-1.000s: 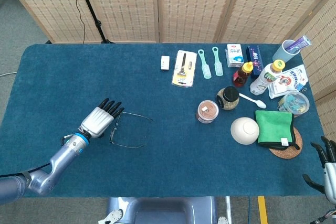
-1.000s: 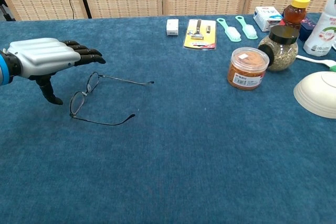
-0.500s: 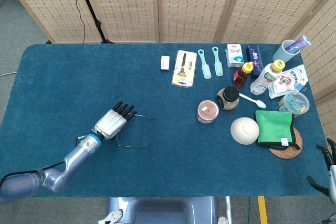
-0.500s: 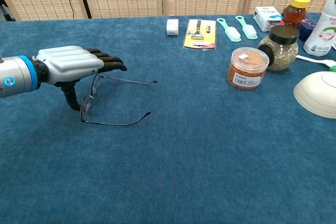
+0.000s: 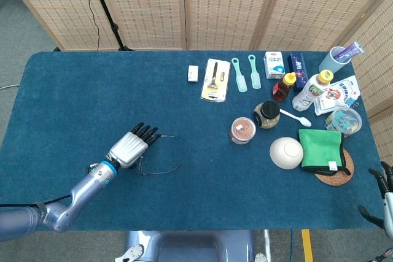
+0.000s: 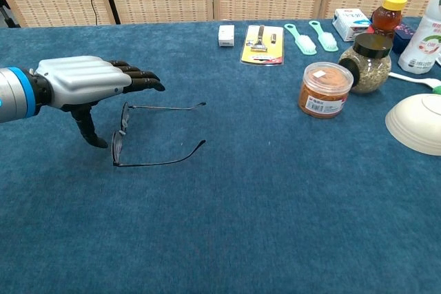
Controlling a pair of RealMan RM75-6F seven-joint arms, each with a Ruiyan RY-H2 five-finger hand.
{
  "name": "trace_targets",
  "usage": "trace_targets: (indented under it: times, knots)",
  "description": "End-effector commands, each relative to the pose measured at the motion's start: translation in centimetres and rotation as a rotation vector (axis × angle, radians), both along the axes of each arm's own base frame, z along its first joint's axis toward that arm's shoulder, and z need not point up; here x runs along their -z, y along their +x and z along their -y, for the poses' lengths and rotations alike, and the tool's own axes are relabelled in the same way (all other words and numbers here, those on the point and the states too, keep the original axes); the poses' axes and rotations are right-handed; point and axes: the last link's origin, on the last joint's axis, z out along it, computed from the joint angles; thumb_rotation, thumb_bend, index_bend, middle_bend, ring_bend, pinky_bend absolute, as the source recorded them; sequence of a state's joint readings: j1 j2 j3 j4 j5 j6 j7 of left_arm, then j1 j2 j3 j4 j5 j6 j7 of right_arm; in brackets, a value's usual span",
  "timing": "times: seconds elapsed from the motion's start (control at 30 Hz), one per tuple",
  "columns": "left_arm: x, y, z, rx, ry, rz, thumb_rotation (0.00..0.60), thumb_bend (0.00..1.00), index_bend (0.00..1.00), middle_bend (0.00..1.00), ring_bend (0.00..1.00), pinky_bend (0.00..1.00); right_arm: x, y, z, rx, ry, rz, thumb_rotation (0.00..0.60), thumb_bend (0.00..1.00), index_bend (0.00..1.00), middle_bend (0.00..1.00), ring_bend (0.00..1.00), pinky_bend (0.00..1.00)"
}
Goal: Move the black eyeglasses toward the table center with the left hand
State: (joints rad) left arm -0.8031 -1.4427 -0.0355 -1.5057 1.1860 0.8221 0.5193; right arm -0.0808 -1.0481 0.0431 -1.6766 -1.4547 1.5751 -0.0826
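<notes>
A round orange-lidded plastic spice jar (image 6: 325, 89) and a black-lidded glass jar (image 6: 367, 63) stand well to the right on the blue-carpeted table (image 6: 262, 225), with only bare cloth between them and the thin black wire-framed eyeglasses (image 6: 148, 135). The eyeglasses lie left of centre, arms unfolded. The left hand (image 6: 86, 86) hovers just beside their lenses, fingers extended flat, thumb pointing down, holding nothing. The right hand (image 5: 384, 189) shows at the frame's edge, fingers spread, empty.

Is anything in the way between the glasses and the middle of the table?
Nothing visible is. The black eyeglasses lie beside the left hand, and the blue cloth stretching from them toward the table center is bare. The nearest thing, an orange-lidded jar, stands farther to the right, past the middle.
</notes>
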Motion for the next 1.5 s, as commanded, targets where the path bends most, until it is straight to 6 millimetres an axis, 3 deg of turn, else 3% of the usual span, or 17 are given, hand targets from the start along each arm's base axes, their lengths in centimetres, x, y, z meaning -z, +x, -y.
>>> trace_targets:
  times: [0.03, 0.27, 0.5, 0.67, 1.5]
  knots:
    - [0.0, -0.2, -0.4, -0.008, 0.004, -0.011, 0.600, 0.12, 0.03, 0.00, 0.00, 0.00, 0.0, 0.0, 0.0, 0.001, 0.000, -0.001, 0.600, 0.19, 0.18, 0.06, 0.08, 0.15]
    - [0.8, 0.1, -1.7, -0.019, 0.007, -0.032, 0.600, 0.12, 0.12, 0.00, 0.00, 0.00, -0.1, 0.1, -0.1, 0.007, -0.001, -0.008, 0.600, 0.19, 0.18, 0.06, 0.08, 0.15]
    - [1.4, 0.4, -2.3, -0.023, -0.009, -0.066, 0.600, 0.13, 0.14, 0.00, 0.00, 0.00, -0.2, 0.1, -0.2, 0.015, -0.003, -0.010, 0.600, 0.19, 0.18, 0.06, 0.08, 0.15]
    - [1.8, 1.0, -2.5, -0.024, -0.017, -0.080, 0.600, 0.20, 0.16, 0.00, 0.00, 0.00, -0.2, 0.1, -0.3, 0.020, -0.005, -0.011, 0.600, 0.19, 0.18, 0.06, 0.08, 0.15]
    - [2.7, 1.0, -2.8, -0.042, -0.027, -0.122, 0.600, 0.21, 0.23, 0.00, 0.00, 0.00, -0.4, 0.1, -0.6, 0.032, -0.007, -0.015, 0.600, 0.19, 0.18, 0.06, 0.08, 0.16]
